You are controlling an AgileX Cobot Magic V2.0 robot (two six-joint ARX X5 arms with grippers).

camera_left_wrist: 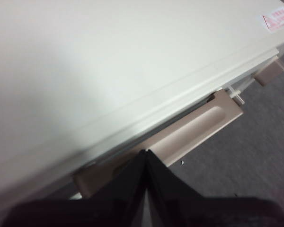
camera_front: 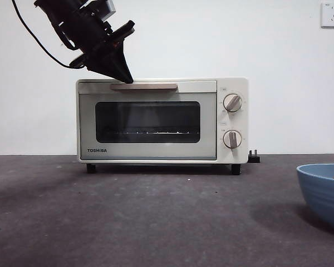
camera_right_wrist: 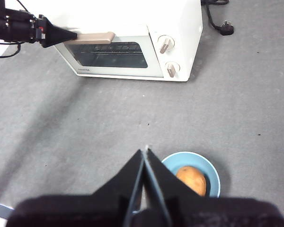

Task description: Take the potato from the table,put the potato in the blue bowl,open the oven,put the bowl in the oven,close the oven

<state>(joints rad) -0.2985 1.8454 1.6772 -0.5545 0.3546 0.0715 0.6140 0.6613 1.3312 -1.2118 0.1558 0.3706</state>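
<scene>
L gripper (camera_front: 126,79), jaws pressed together & holding nothing, tip at oven (camera_front: 161,119) handle (camera_front: 144,86); R gripper (camera_right_wrist: 146,152) likewise empty, above table (camera_front: 128,217) nr blue bowl (camera_right_wrist: 191,176) w/ potato (camera_right_wrist: 191,179).

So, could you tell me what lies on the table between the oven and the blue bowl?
Nothing: in the right wrist view, only bare table separates the oven from the blue bowl holding the potato.

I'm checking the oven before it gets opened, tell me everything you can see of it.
The oven is a cream-white boxy TOSHIBA toaster oven with a dark glass window, two round knobs at one side and black feet. It stands upright on the table against the wall, door shut. The left claw, jaws shut, sits at one end of its beige bar handle. A plug lies beside it.
</scene>
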